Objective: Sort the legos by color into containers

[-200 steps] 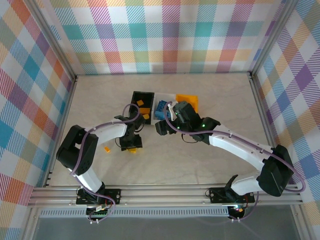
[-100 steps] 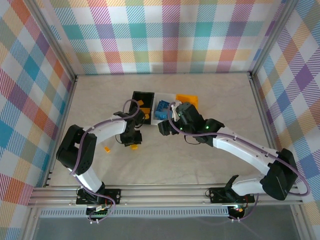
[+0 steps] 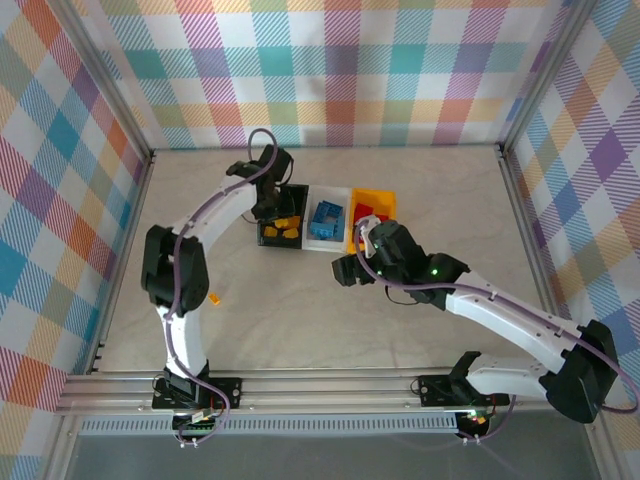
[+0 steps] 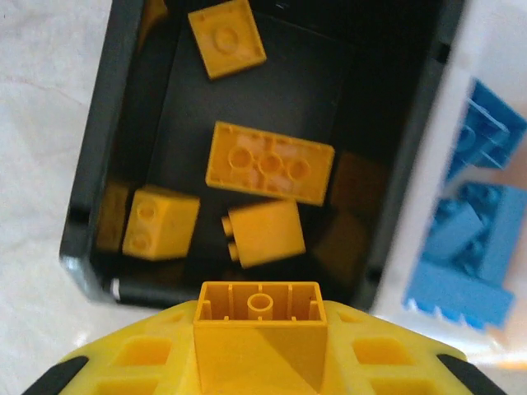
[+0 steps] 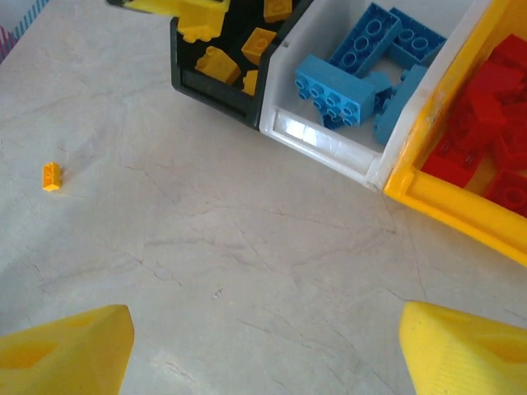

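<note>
Yellow lego point(image 4: 261, 333) clamped in closed left gripper point(image 3: 271, 203) above black bin point(image 4: 89, 164), right gripper point(image 5: 268, 354) held wide open and empty over table point(image 5: 247, 247), stray lego point(image 5: 52, 176) seen on it

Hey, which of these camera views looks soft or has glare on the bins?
Left wrist: the blue legos at the right edge are soft, the held yellow brick sharp. Right wrist: a glare patch on the front wall of the white bin; the fingertips blur at the bottom corners. Top external: evenly lit.
</note>
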Available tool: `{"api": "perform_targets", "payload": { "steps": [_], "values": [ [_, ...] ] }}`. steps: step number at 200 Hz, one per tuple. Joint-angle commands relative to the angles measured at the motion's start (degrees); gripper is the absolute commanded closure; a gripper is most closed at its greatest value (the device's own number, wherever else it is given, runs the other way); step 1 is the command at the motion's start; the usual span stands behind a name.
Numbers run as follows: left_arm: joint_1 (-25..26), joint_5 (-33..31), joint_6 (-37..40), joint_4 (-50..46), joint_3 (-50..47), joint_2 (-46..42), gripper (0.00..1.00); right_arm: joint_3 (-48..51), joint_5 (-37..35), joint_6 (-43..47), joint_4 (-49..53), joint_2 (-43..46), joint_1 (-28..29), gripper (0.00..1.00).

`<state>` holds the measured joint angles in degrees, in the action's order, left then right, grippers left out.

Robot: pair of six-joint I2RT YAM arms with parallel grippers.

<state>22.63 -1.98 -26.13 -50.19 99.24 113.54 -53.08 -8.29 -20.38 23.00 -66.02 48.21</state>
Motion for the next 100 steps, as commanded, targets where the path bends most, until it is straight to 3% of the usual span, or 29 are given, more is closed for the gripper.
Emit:
{"api": "perform_targets", "payload": {
  "steps": [1, 31, 44, 80, 100],
  "values": [
    [-1.5, 0.1, 2.5, -3.9, 5.4, 5.9, 0.69, 1.0, 0.9, -1.2, 1.3, 2.7, 0.3, 0.16],
    [-1.5, 0.7, 3.0, -4.6, 11.0, 12.1, 0.67, 1.8, 0.3, -0.7, 2.6, 4.4, 0.3, 0.16],
    [-1.6, 1.4, 2.7, -4.6, 11.6, 12.8, 0.62, 2.1, -0.1, -0.6, 3.1, 4.7, 0.3, 0.16],
    [-1.5, 1.6, 2.7, -4.6, 11.2, 10.0, 0.42, 4.1, 0.0, -1.4, 1.5, 5.0, 0.3, 0.15],
    [-1.5, 1.8, 2.7, -4.5, 9.9, 7.2, 0.4, 4.2, 0.7, -1.3, 0.8, 3.9, 0.3, 0.15]
  ]
}}
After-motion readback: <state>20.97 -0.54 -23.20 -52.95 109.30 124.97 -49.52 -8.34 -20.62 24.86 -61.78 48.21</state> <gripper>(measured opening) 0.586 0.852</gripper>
